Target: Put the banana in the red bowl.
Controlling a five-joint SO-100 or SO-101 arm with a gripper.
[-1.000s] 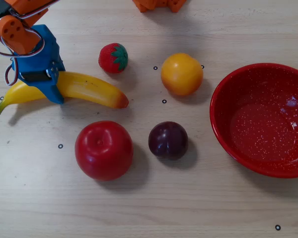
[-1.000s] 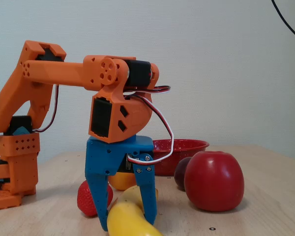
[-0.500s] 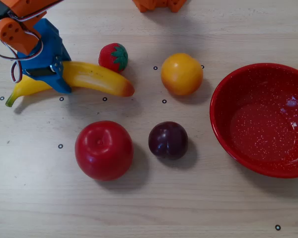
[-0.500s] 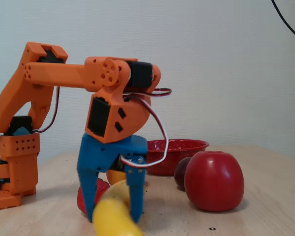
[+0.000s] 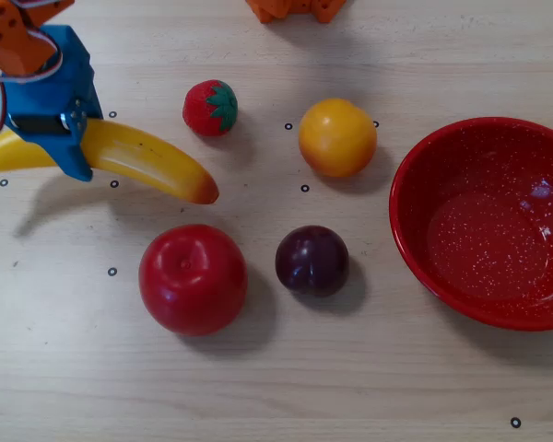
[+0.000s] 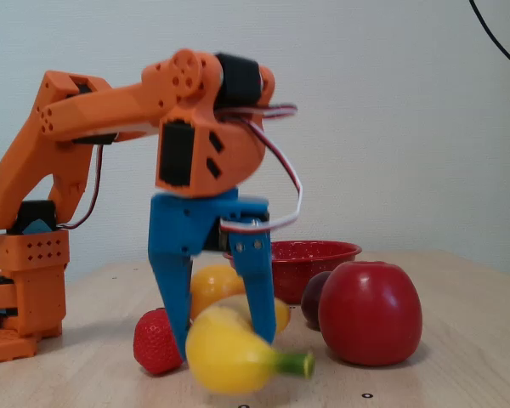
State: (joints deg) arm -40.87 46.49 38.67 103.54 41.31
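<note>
The banana (image 5: 138, 157) looks like hollow glossy plastic: light and stiff, but probably slippery, and its curve would let it twist in a grip taken near either tip. The thick middle seems the safest place to hold it, and that is roughly where the blue hand (image 5: 60, 147) has it, somewhat toward the green stem (image 6: 297, 364). The 2 fingers (image 6: 259, 297) straddle the fruit, closed to about its width and pressed against its sides, so the hand is clenched on the banana. In the fixed view the banana is blurred and seems to sit just clear of the counter (image 5: 276, 387), though contact cannot be ruled out. Taking the red bowl (image 5: 415, 166) as landmark in the overhead view, the banana lies well apart to its left, with the yellow-orange fruit (image 5: 337, 137) and the dark plum (image 5: 311, 261) between them. The bowl is empty.
</note>
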